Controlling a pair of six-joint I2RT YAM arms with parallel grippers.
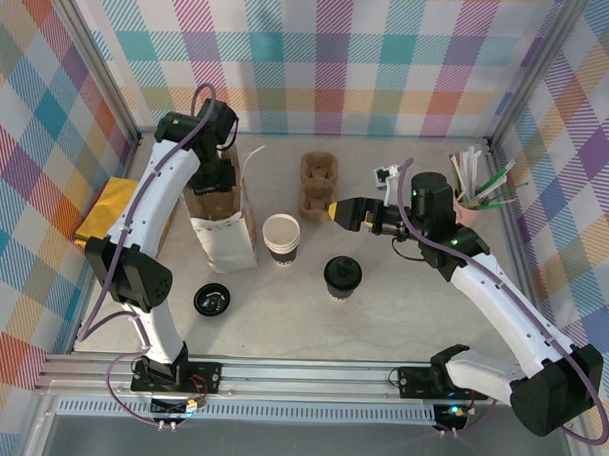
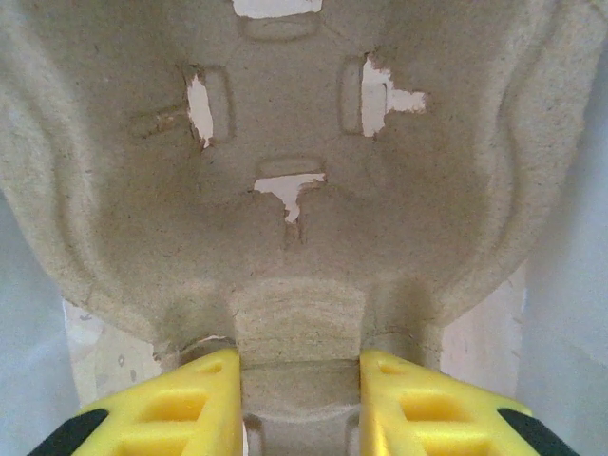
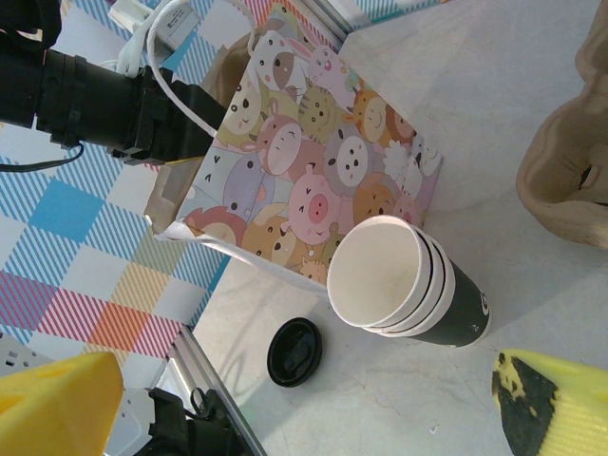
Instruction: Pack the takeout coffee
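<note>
L fingers [image 2: 204,404] are gripping the centre ridge of a cardboard cup carrier [image 2: 304,190], which is sitting in the open top of the paper bag [image 1: 229,240]. The bag is standing on the left part of the bench [image 1: 411,322]. R fingers [image 1: 335,210] are hanging wide open w/ nothing btwn them, over mid-bench, just right of a 2nd carrier [image 1: 319,183] lying toward the far side. The takeout coffee [image 1: 343,277], lid on, is standing upright near centre. It's nearer than the R fingers, apart from them and well clear of the bag. Left of it, just beside the bag, a stack of open white cups [image 1: 281,237] is standing. A loose black lid [image 1: 212,301] is lying flat near-left, on the near side of the bag.
</note>
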